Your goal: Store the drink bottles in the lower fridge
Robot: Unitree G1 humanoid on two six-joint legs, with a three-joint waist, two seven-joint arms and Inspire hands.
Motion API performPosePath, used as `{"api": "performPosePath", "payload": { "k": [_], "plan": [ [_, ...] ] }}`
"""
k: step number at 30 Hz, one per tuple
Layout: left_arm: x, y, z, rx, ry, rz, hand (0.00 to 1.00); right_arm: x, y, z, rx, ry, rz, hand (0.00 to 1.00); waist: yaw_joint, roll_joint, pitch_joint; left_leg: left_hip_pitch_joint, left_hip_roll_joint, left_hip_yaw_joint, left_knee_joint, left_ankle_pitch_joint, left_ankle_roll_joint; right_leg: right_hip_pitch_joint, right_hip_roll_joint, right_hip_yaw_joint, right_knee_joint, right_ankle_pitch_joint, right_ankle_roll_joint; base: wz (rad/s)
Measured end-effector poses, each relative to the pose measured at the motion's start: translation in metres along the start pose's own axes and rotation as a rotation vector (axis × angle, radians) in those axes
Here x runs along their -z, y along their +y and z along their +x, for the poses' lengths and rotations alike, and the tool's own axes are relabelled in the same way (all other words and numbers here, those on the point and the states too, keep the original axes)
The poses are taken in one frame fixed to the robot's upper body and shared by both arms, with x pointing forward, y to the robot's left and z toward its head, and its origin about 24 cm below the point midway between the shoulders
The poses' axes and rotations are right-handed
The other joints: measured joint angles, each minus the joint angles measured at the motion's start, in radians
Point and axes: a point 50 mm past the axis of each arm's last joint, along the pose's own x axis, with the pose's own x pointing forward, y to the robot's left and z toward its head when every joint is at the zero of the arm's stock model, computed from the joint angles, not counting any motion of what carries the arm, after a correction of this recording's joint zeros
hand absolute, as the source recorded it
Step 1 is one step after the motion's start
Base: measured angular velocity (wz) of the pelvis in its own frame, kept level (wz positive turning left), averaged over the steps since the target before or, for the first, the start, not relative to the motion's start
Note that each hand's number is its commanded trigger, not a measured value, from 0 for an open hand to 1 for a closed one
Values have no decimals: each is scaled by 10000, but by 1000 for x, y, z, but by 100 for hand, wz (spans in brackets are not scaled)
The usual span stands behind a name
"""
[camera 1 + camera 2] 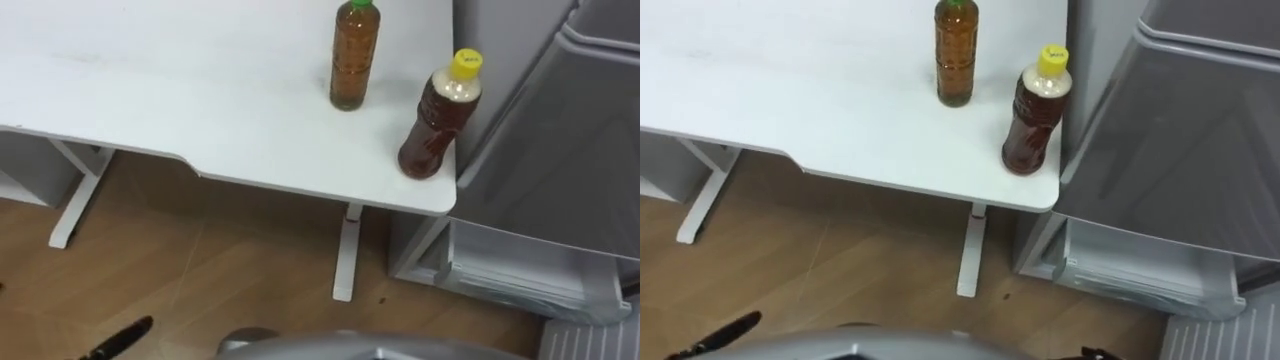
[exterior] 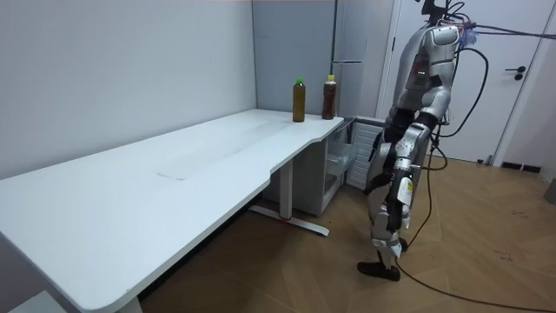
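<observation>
progress: nothing stowed yet, and both drinks are left for you to move.

left eye view: the two bottles stand upright on the white table (image 1: 200, 110), at the end next to the fridge (image 1: 560, 130). the green-capped bottle (image 1: 355, 55) sits further in. the yellow-capped bottle (image 1: 440, 115) is right at the table's corner, close to the edge, with a clear gap between the two. both are clear plastic with brown liquid; the green one is straight and ribbed, the yellow one waisted. the lower fridge compartment (image 1: 520, 265) looks open below table height, with no bottle seen in it. the left hand (image 1: 125, 335) is a dark sliver at the bottom edge, well apart from the bottles; you can't tell whether it is open or closed.

right eye view: same layout. the right hand (image 1: 1095, 353) is probably the dark speck at the bottom edge; again you can't tell its state.

room view: the robot stands on the wood floor (image 2: 486, 261) at the table's end by the fridge, arms low. my read is that you are still at the approach, before the first pick-up.
</observation>
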Motion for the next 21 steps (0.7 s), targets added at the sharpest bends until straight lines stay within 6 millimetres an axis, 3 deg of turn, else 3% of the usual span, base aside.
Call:
{"api": "performPosePath", "payload": {
  "k": [6,9,12,14,17,21],
  "plan": [
    [-47,-32,-22,741,-2543,-1022,0,2,1,-1,-5,-459,-29,0,-182,-80,-91,-85,-55,-187,13,33,17,22,-22,-226,0,1,-2,11],
    [-72,-50,-42,1635,-3799,-1724,0,1,3,-1,-86,-654,-4,0,-269,-84,-79,-73,-57,-190,12,35,18,25,-20,-150,0,1,-2,0],
    [-98,-68,-70,2852,-5228,-1995,0,2,3,-1,-157,-778,-53,0,-353,-142,-73,-96,-64,-185,11,34,19,9,-20,-66,-11,1,-1,-1],
    [-123,-79,-102,3926,-7103,-2019,0,3,3,-1,-185,-770,-140,0,-428,-221,-37,-129,-64,-186,20,35,19,-17,-15,-26,-9,1,-1,0],
    [-146,-87,-133,5320,-8801,-2309,0,2,3,-1,-248,-850,-214,0,-600,-211,-37,-99,-68,-191,15,34,20,1,-15,66,-12,1,-2,0],
    [-155,-95,-165,7151,-9754,-2483,0,2,3,-1,-389,-985,47,0,-630,-214,0,-106,-65,-173,10,33,19,-16,-14,58,-21,1,-1,0]
  ]
}}
